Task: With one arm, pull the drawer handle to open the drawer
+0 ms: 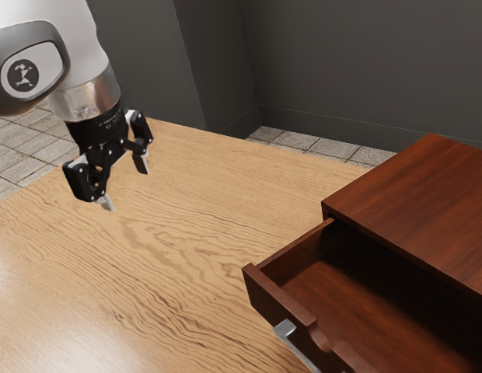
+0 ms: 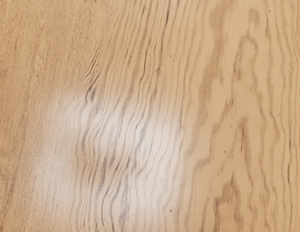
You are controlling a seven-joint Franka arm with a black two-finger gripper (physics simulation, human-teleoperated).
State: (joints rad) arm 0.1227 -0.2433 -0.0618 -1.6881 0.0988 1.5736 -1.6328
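A: How is the arm [image 1: 47, 66] posed?
B: It is seen entering from the exterior view's upper left, wrist angled downward.
A: And the gripper [image 1: 125, 186]?
B: Its fingers [image 1: 140, 161] are held apart; nothing is gripped

Bright, soft light across table [image 1: 171, 249]; pale glare patch [image 2: 116, 145] on table's grain in wrist view. Drawer [image 1: 358, 303] interior v. dark w/ shadow; wall [image 1: 342, 54] behind table dim grey.

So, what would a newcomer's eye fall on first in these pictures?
First the dark wooden cabinet at the exterior view's right, its drawer pulled open with a silver handle on its front. Next the black gripper, open and holding nothing, hanging over the pale wooden table at that view's upper left, far from the drawer.
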